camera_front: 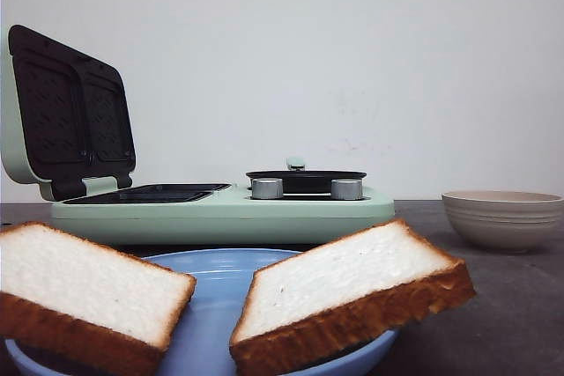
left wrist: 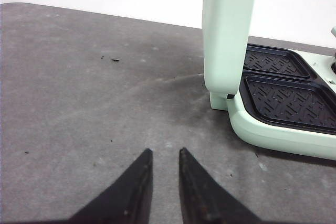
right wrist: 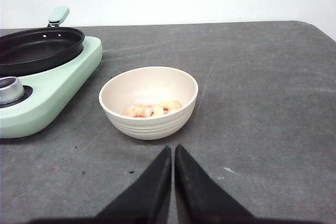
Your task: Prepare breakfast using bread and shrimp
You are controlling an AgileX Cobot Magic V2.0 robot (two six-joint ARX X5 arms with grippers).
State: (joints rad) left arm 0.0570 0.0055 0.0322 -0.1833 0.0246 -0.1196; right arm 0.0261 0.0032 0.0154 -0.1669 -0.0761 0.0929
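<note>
Two thick bread slices, one on the left (camera_front: pixel 84 292) and one on the right (camera_front: pixel 352 292), lean on a blue plate (camera_front: pixel 216 305) at the front. Several small orange-pink shrimp (right wrist: pixel 152 109) lie in a cream bowl (right wrist: pixel 148 102), which also shows in the front view (camera_front: pixel 502 217). My right gripper (right wrist: pixel 172 148) is shut and empty, just short of the bowl. My left gripper (left wrist: pixel 165 152) is slightly open and empty above bare table, beside the breakfast maker (left wrist: pixel 278 124). Neither gripper shows in the front view.
The mint-green breakfast maker (camera_front: pixel 220 204) stands mid-table, its lid (camera_front: pixel 66 112) raised over two black grill plates (left wrist: pixel 291 100). Its black frying pan (right wrist: pixel 37 48) and a metal knob (right wrist: pixel 9 88) are on the right half. The table is grey.
</note>
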